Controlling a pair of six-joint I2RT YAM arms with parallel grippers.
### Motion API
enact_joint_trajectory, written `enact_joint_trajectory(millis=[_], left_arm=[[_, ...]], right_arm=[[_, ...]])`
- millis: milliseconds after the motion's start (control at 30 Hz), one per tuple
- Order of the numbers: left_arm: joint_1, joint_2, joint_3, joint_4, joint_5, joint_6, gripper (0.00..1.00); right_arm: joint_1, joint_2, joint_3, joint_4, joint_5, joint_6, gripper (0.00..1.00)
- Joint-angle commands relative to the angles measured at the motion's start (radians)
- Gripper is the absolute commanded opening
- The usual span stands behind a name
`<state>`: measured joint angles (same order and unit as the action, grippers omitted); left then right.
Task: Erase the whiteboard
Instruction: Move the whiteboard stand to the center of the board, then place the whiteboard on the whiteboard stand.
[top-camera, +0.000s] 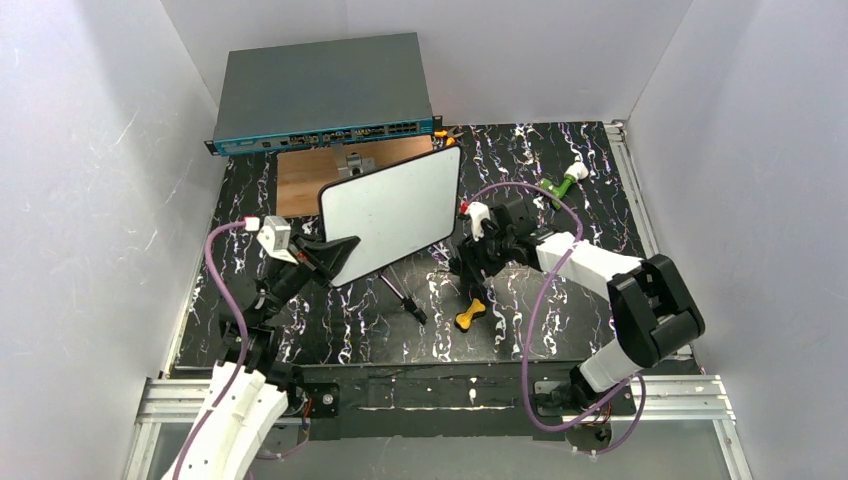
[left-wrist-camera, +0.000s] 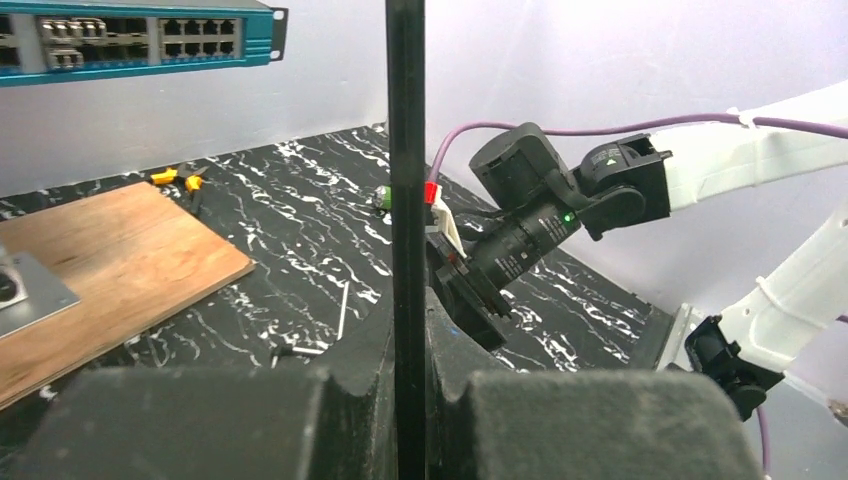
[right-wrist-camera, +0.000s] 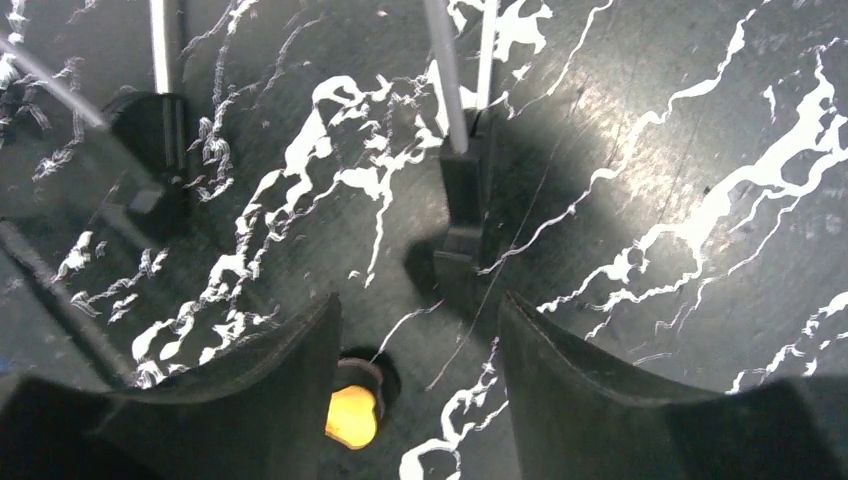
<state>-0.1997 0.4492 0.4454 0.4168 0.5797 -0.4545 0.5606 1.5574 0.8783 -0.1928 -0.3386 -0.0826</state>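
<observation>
A: Okay, whiteboard (top-camera: 392, 210) first; where is it and how does it look?

B: Middle of the table (top-camera: 560, 300), lifted and tilted, in front of the wooden panel (top-camera: 310, 180) and the network switch (top-camera: 325, 90); white face, thin black rim, rounded corners; from above the face reads plain white, and I can't make out any writing at this size.

A: Left wrist view?

B: Edge-on only; a dark vertical bar (left-wrist-camera: 405, 150) running up the centre, so the face is hidden there.

A: Who has it?

B: Left gripper (top-camera: 335, 258); clamped on the board's lower-left corner, fingers (left-wrist-camera: 560, 420) pressed against either side of the rim; left arm reaches up from its base on the near left, wrist angled toward the centre.

A: Right side?

B: Right arm is folded, elbow high near the right wall, forearm coming back toward the centre; right gripper (top-camera: 465, 262) points down at the table just right of the board's lower edge, apart from it.

A: Its fingers?

B: Spread apart (right-wrist-camera: 418, 310), nothing between them; under them the black marbled top, a yellow piece (right-wrist-camera: 350, 415) low in the gap, and thin grey stand legs (right-wrist-camera: 455, 150) with black feet just ahead.

A: Anything else?

B: Green T-shaped object with a white knobbed end at the far right of the table.
</observation>
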Motion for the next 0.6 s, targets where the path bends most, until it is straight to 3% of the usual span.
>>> enact_joint_trajectory(millis=[0, 200, 400, 567], left_arm=[[-0.133, 0.051, -0.010, 0.205, -0.142, 0.073, 0.00], [-0.260, 0.214, -0.117, 0.419, -0.317, 0.117, 0.00], [-0.315, 0.430, -0.127, 0.624, -0.356, 0.120, 0.00], [-0.361, 0.510, -0.142, 0.669, -0.379, 0.147, 0.00]], right_arm=[[-0.040, -0.099, 0.038, -0.080, -0.128, -0.012, 0.66], [-0.179, -0.268, -0.020, -0.147, -0.076, -0.146, 0.65], [-0.387, -0.331, -0.028, -0.253, -0.287, -0.250, 0.63], [-0.413, -0.321, -0.021, -0.269, -0.334, -0.254, 0.63]])
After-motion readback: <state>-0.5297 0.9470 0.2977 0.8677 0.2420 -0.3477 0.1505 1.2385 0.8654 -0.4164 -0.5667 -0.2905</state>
